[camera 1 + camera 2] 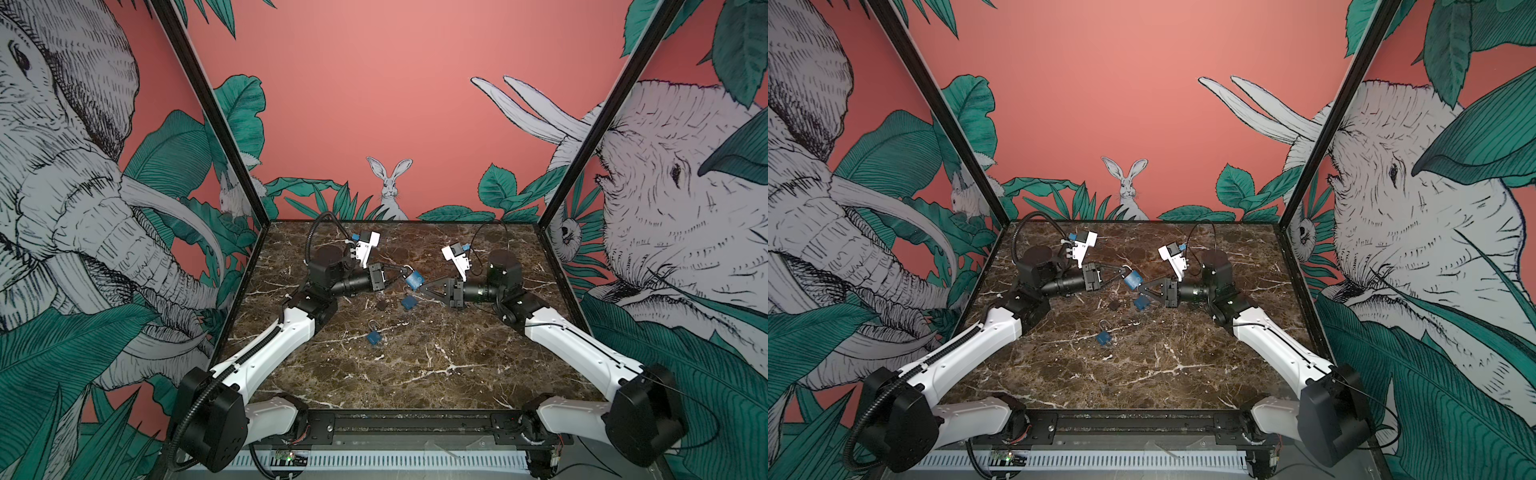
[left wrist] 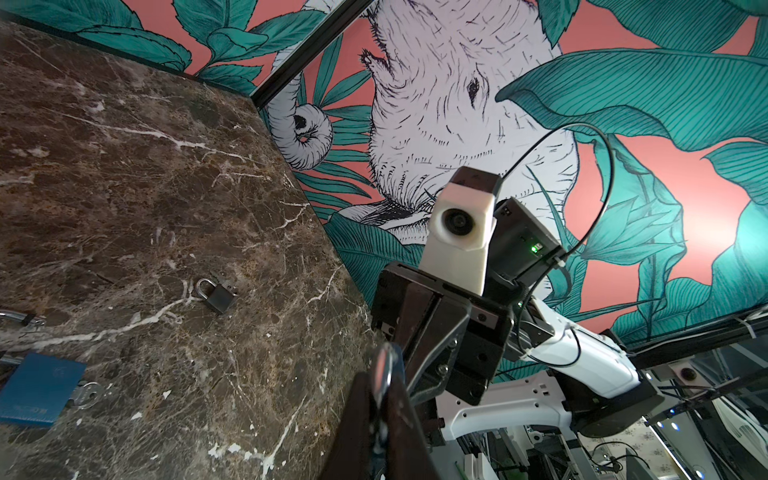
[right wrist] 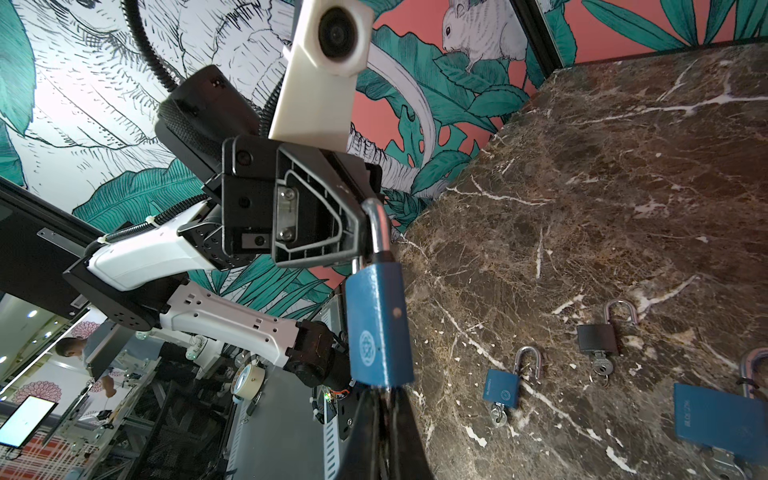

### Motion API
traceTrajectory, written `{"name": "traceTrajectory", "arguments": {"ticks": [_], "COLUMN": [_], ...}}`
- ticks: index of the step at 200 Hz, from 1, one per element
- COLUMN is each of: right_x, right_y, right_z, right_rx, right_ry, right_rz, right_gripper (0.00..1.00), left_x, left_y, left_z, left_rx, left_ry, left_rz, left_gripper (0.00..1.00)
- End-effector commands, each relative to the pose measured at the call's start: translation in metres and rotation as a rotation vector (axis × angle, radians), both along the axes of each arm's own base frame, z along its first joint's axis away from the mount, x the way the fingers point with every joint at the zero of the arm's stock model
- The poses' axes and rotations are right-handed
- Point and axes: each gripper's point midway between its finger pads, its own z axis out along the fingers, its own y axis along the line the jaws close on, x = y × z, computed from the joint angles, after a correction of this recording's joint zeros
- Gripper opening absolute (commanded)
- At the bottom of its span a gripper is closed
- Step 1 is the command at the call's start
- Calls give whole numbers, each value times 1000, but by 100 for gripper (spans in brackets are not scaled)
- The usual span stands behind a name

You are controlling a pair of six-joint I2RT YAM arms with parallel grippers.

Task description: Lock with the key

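A blue padlock [image 1: 414, 280] [image 1: 1132, 279] [image 3: 378, 324] hangs above the marble table [image 1: 436, 365] in both top views. My left gripper [image 1: 405, 272] [image 1: 1123, 270] [image 2: 380, 390] is shut on its steel shackle [image 3: 380, 224] [image 2: 384, 365]. From the opposite side my right gripper [image 1: 424, 286] [image 1: 1142, 289] [image 3: 384, 399] is pinched shut right under the padlock's base. It grips the key, which is almost wholly hidden between the fingers. I cannot tell whether the shackle is clicked in.
Other padlocks lie on the table below: a large blue one [image 1: 409, 302] [image 3: 715, 419], a small black one [image 1: 381, 304] [image 3: 598, 338] [image 2: 218, 295] and a small blue one [image 1: 374, 336] [image 3: 503, 386], with keys in them. Printed walls enclose three sides.
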Motion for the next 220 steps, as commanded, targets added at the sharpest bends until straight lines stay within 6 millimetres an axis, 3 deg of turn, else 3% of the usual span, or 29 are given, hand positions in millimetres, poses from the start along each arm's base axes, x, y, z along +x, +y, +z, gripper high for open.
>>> {"name": "traceTrajectory", "arguments": {"ticks": [1, 116, 220], "right_x": [-16, -22, -29], "right_y": [-2, -5, -10], "right_z": [-12, -18, -22], "right_rx": [-14, -24, -28], "right_ry": [44, 51, 72], "right_rz": [45, 50, 44], "right_gripper": [0, 0, 0], "left_x": [24, 29, 43], "left_y": [23, 40, 54], "left_z": [57, 77, 78], "left_rx": [-119, -172, -178], "left_ry": [-150, -181, -185], "left_rz": [152, 214, 257], "left_gripper": [0, 0, 0]}}
